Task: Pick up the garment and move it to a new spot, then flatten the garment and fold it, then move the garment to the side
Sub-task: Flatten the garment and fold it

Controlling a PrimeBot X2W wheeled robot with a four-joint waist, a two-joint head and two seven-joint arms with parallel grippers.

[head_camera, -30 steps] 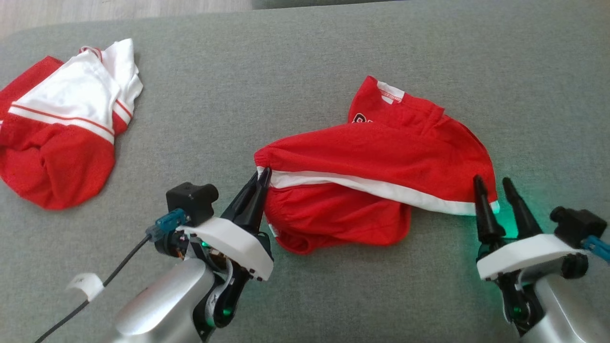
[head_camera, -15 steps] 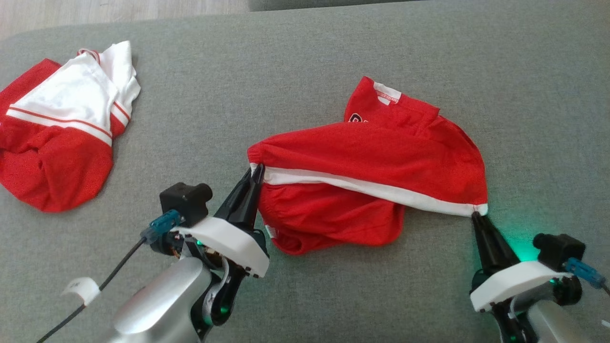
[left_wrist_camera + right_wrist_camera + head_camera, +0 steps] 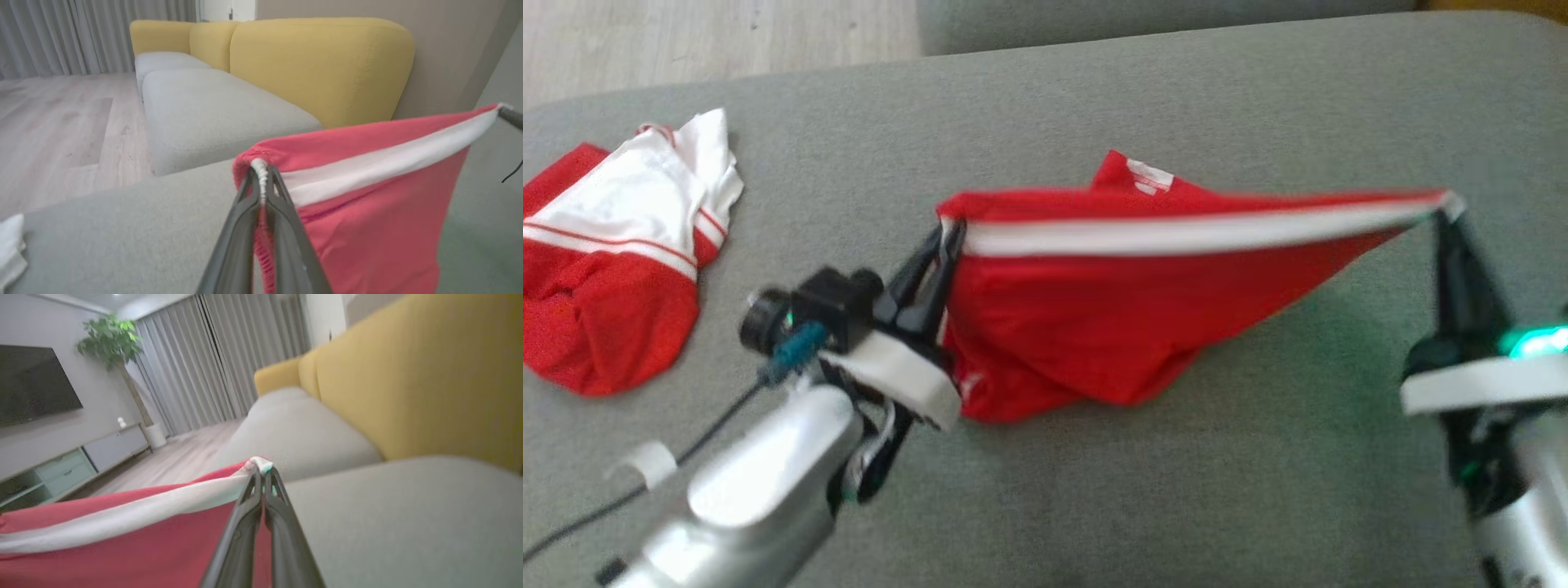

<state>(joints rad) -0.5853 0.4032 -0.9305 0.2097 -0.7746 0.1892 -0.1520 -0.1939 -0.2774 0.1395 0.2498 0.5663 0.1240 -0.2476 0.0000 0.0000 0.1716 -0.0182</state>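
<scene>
1. Pinching one end of the white-banded hem, the left gripper (image 3: 949, 234) has its jaws closed on the red garment (image 3: 1111, 327); the left wrist view shows the bunched white trim squeezed between its fingertips (image 3: 250, 192).
2. The right gripper (image 3: 1450, 214) is clamped on the other end of that hem, and the corner pokes out just past its tips in the right wrist view.
3. Between the two grippers the white band (image 3: 1176, 235) runs taut and nearly straight, lifted above the gray cushion (image 3: 1143, 506).
4. Below the band the red cloth hangs in a slack wedge, deepest near the left gripper. Its lowest fold reaches down to the cushion there, though blur hides whether it touches.
5. A second red-and-white garment (image 3: 613, 261) lies crumpled at the cushion's left end, well apart from the held one.
6. Bare cushion lies in front of the hanging cloth, beyond it and between the two garments.
7. The cushion's far edge curves near the top left, with wooden floor (image 3: 703, 41) past it.
</scene>
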